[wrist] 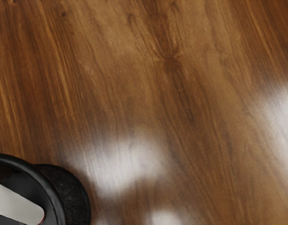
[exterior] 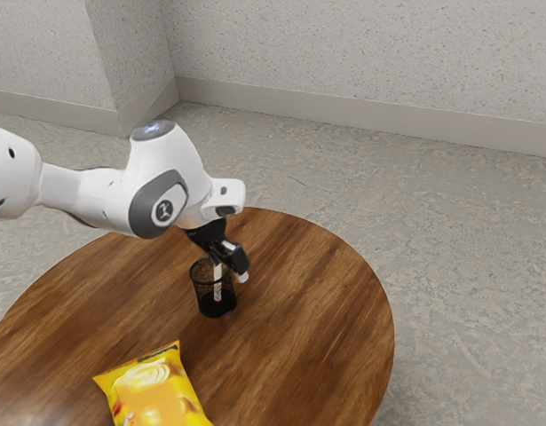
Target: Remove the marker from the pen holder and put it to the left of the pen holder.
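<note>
Pincer (exterior: 232,270): low over the mouth of the pen holder (exterior: 201,287), tilted. How far apart it is set: cannot tell. Whether it has hold of anything: cannot tell either; contact with the holder's rim is likewise unresolved.

Marker (exterior: 217,290): inside the pen holder, close under the pincer, standing roughly upright, pale barrel with print along it. The wrist view gives a rounded pale end with a trace of red, within the holder's ring. Expected handling: light, stiff, smooth enough to slip or twist if pinched off-centre; not fragile. Best hold: upper barrel, near the holder's mouth, squarely across from two sides, so it draws out without levering on the rim.

Pen holder: black mesh cup, upright. Judged light; a scraping marker or a knock from the pincer could tip or drag it. Step in hand, as judged: securing the marker for removal. Next: confirm the hold, lift straight up until the lower end clears the rim, then lay it flat on the table (exterior: 299,306) to the holder's left. Round barrel may roll; release low and gently.

Farther off: yellow snack bag (exterior: 157,390), on the same table, well apart from the holder. Not involved.
</note>
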Robot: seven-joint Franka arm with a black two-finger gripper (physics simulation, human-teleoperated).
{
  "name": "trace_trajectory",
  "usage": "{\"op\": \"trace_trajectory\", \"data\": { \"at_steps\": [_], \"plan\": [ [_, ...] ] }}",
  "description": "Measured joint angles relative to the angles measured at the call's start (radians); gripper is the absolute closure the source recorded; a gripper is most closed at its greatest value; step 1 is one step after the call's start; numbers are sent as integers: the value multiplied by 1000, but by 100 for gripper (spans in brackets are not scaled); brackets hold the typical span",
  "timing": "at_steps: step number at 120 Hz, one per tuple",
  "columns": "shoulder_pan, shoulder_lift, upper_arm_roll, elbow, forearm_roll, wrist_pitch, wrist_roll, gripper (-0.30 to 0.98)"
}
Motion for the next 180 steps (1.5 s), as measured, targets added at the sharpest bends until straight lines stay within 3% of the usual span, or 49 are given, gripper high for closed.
{"op": "trace_trajectory", "data": {
  "at_steps": [39, 69, 128, 180],
  "plan": [
    [88, 2, 8, 2, 11, 52, 26, 13],
    [119, 73, 10, 52, 8, 61, 41, 16],
    [121, 148, 6, 122, -3, 66, 50, 27],
    [116, 166, 3, 140, -17, 66, 40, 51]
  ]
}}
